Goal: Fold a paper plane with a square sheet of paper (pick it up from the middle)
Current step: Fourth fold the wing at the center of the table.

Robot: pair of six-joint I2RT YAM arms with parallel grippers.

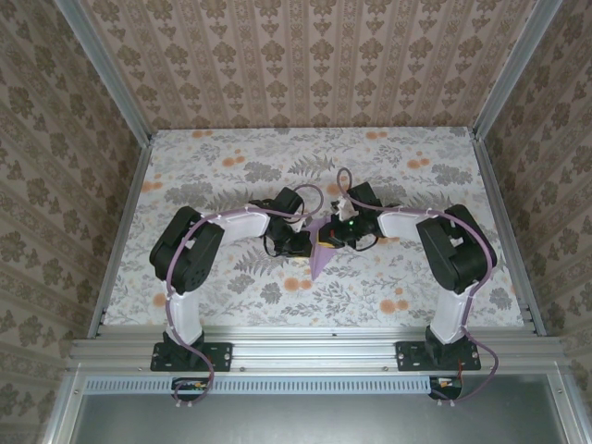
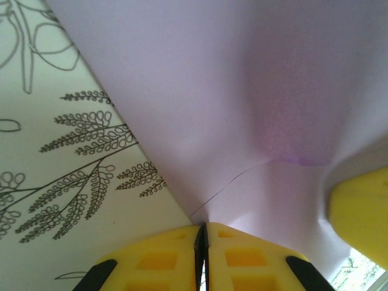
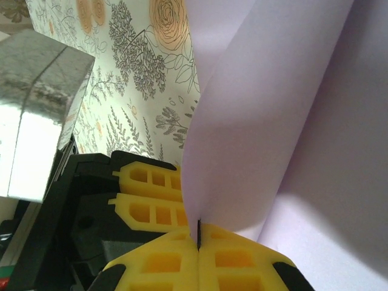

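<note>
Pinching the lavender paper point(image 1: 319, 253), left end effector point(image 2: 202, 230) and right end effector point(image 3: 198, 230) sit closed.

Both arms bend inward, left tool point(image 2: 201, 229) and right tool point(image 3: 198, 229) pinched closed, close together.

Overhead, two wrist close-ups on paper point(image 2: 182, 73)

One folded lavender paper point(image 1: 317, 259) is showing at frame centre; two grippers, left gripper point(image 2: 201, 233) and right gripper point(image 3: 198, 231); one table point(image 1: 231, 157)
</note>
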